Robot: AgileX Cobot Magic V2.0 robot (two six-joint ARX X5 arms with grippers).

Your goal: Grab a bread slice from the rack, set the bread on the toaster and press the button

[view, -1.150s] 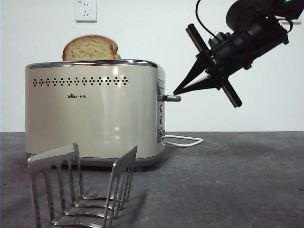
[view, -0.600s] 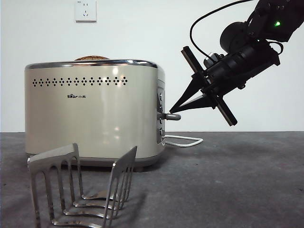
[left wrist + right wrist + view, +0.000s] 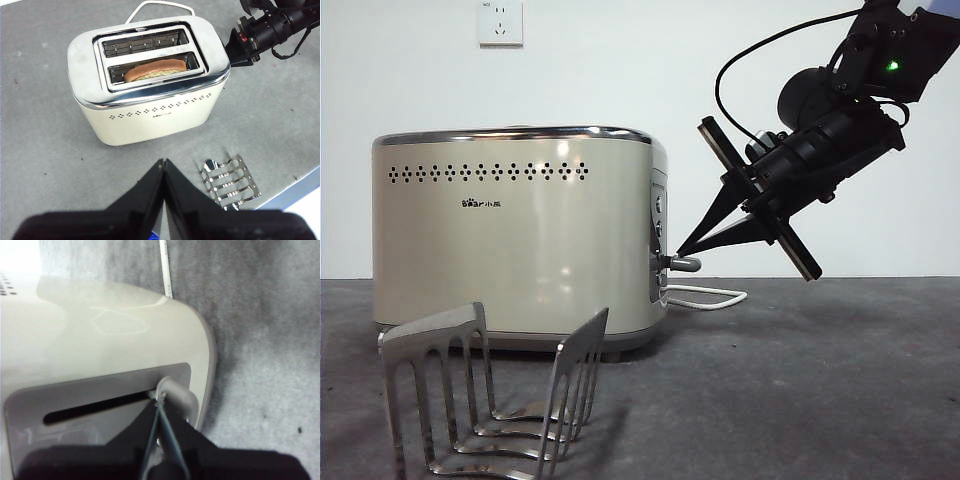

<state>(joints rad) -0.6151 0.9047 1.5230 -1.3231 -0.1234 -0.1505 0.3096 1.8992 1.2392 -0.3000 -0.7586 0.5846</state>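
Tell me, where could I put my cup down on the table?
Bare grey table lies beside the rack, under the right pincer. It is crowded where that pincer sits on the button at the toaster end, beside its white cord.

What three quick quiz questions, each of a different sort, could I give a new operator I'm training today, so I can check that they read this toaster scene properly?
1. True or false: the slice of bread lies in the rack.
2. Which gripper is at the button? A) left B) right
3. Fill in: the right gripper has its fingers ____.

Key:
1. False. The bread sits sunk in a slot of the toaster, and the rack holds nothing.
2. B. The left gripper hangs shut above the table, apart from the toaster.
3. Shut, with the tips on the button.
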